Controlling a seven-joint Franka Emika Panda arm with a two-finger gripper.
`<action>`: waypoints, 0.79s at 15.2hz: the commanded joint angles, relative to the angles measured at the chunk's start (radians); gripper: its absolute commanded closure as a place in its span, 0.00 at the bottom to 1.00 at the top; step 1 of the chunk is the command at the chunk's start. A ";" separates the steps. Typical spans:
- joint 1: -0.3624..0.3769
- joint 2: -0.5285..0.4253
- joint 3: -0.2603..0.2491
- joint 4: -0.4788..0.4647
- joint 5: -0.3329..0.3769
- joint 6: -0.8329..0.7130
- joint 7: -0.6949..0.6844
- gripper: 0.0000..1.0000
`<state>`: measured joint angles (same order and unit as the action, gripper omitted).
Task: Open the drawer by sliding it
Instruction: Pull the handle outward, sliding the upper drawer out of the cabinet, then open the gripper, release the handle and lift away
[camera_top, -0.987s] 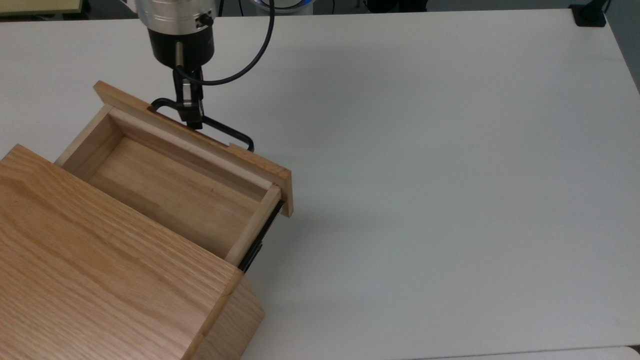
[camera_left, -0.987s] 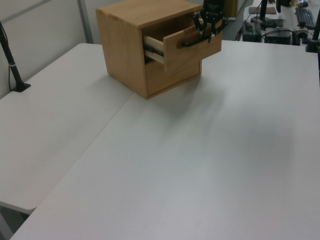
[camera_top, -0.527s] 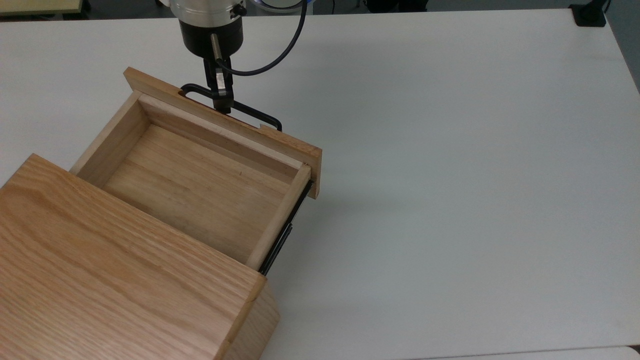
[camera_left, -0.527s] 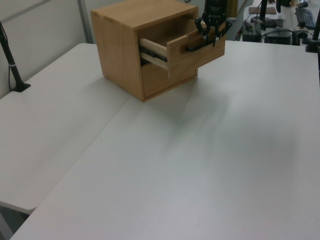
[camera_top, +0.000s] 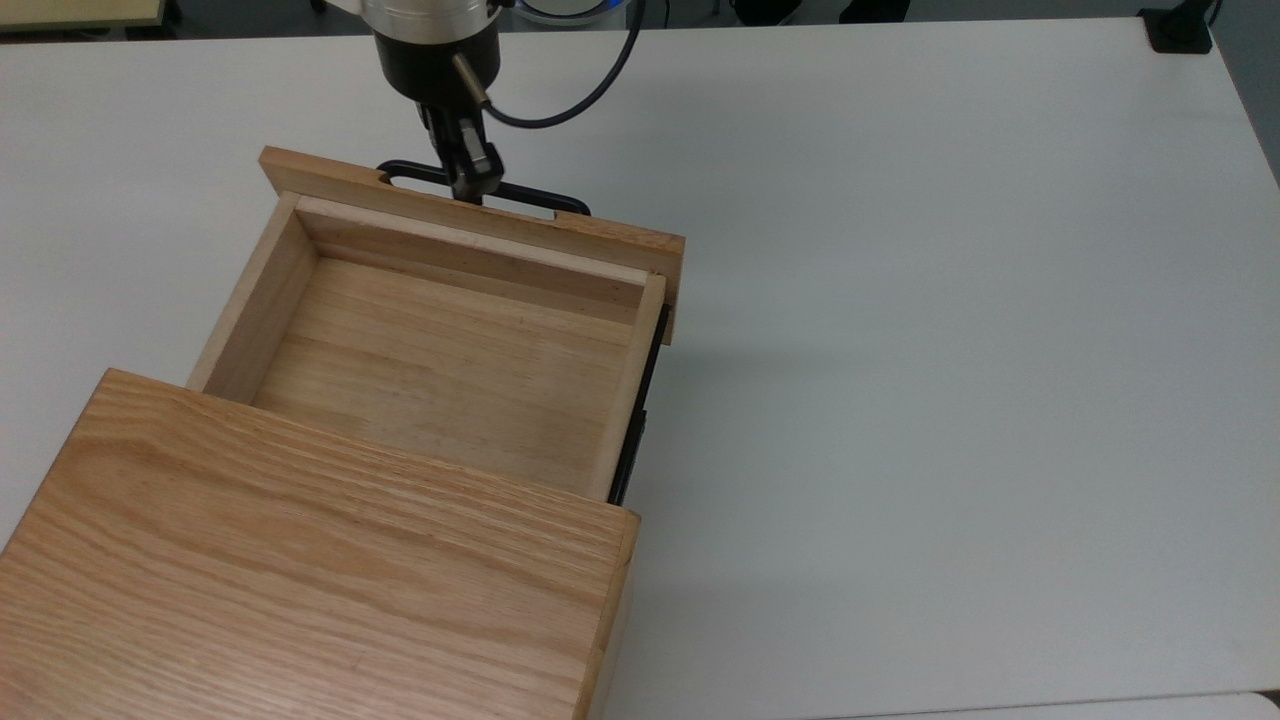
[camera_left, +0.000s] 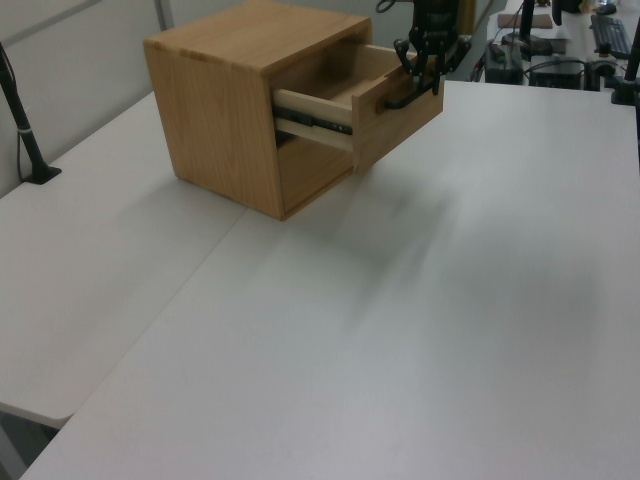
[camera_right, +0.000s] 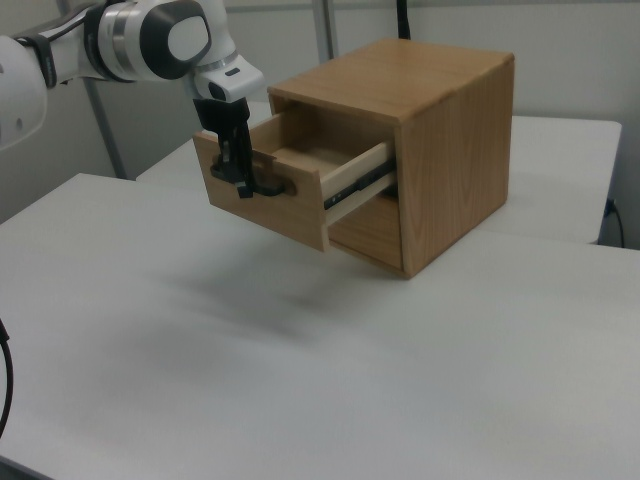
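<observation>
Gripping drawer (camera_top: 440, 340) handle (camera_right: 262, 182), seemingly: fingers (camera_top: 478, 182).

In the top view, the cabinet (camera_top: 300, 570) sits lower left on the table (camera_top: 950, 350); the drawer (camera_top: 450, 340) juts toward upper centre, the gripper (camera_top: 470, 180) at its handle (camera_top: 540, 198).

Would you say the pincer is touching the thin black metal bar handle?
Touching: the right view shows the pincer closed around the thin black metal bar handle.

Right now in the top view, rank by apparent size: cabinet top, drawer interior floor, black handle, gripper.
1. cabinet top
2. drawer interior floor
3. handle and gripper: look alike, unranked.
</observation>
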<state>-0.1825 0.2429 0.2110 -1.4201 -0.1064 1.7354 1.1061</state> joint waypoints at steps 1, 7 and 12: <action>-0.021 -0.048 0.042 -0.014 0.050 -0.022 -0.184 0.54; -0.041 -0.051 0.036 -0.007 0.082 -0.023 -0.169 0.00; -0.041 -0.057 0.034 0.009 0.080 -0.031 -0.183 0.00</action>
<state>-0.2134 0.2100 0.2400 -1.4112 -0.0445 1.7338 0.9620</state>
